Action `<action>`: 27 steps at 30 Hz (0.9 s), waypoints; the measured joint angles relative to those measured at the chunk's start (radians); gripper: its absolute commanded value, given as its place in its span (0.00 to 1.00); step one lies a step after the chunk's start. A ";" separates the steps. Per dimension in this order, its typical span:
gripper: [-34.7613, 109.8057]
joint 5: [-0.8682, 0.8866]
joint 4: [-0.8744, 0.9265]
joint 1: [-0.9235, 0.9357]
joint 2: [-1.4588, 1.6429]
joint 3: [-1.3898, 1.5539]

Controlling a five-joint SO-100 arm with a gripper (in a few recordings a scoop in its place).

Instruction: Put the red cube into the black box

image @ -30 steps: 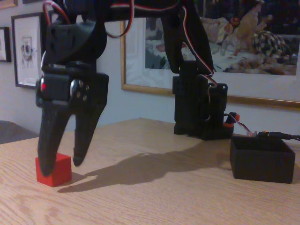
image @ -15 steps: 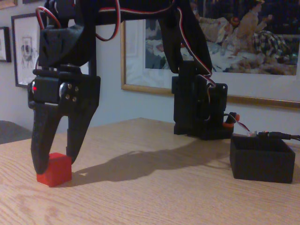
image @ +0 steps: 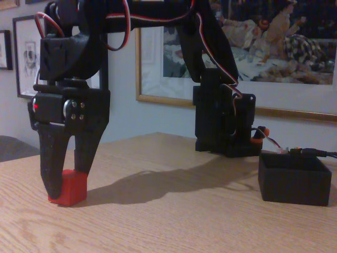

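Gripper (image: 66, 182) points down over the red cube (image: 71, 187), fingers straddling it, one in front covering its left part, one at its right top; firm pinch or not, cannot tell. Cube sits on the wooden table (image: 174, 221). Black box (image: 294, 178) far right of the cube, open top, nothing between. Arm base (image: 224, 124) behind the box; framed pictures (image: 239, 52) on the wall.

Hand (image: 67, 182) straddles red cube (image: 70, 188) on table (image: 174, 216).
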 measured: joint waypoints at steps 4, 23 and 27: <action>0.28 0.000 0.012 0.006 0.000 -0.002; 0.26 -0.158 0.106 0.241 0.787 0.477; 0.26 -0.216 0.141 0.364 0.968 0.592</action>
